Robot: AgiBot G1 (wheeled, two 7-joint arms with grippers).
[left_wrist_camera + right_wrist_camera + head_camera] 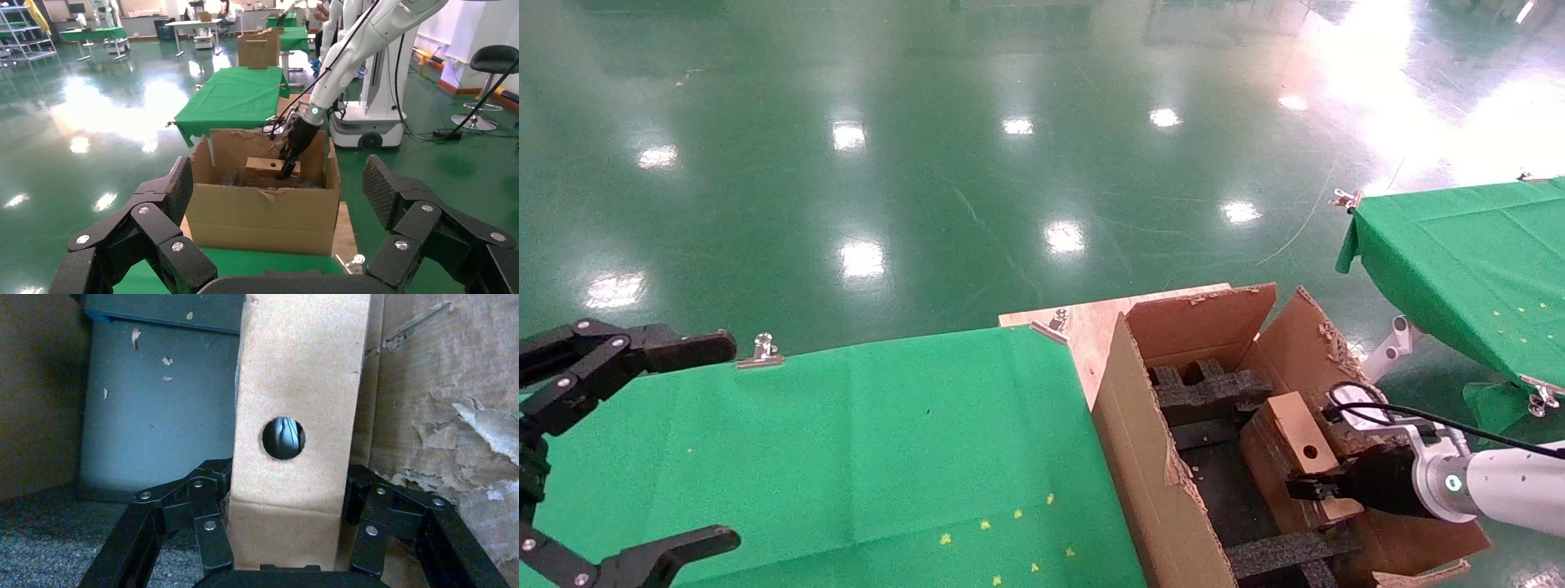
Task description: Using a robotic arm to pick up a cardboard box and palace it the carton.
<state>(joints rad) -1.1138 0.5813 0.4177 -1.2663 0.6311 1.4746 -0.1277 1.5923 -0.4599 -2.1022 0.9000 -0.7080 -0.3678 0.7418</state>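
Right gripper (1316, 488): fingers clamped on cardboard box (1299, 445), held inside carton (1148, 457); box's round hole visible. Left gripper (641, 457): fingers spread, idle over green table (862, 441).

Glossy green floor (846, 163) with light glare, green-clothed tables (1475, 253), black stool (492, 61)

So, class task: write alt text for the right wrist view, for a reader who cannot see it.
The right gripper clamps a narrow cardboard box with a round hole, held inside the carton. Black foam lies below.
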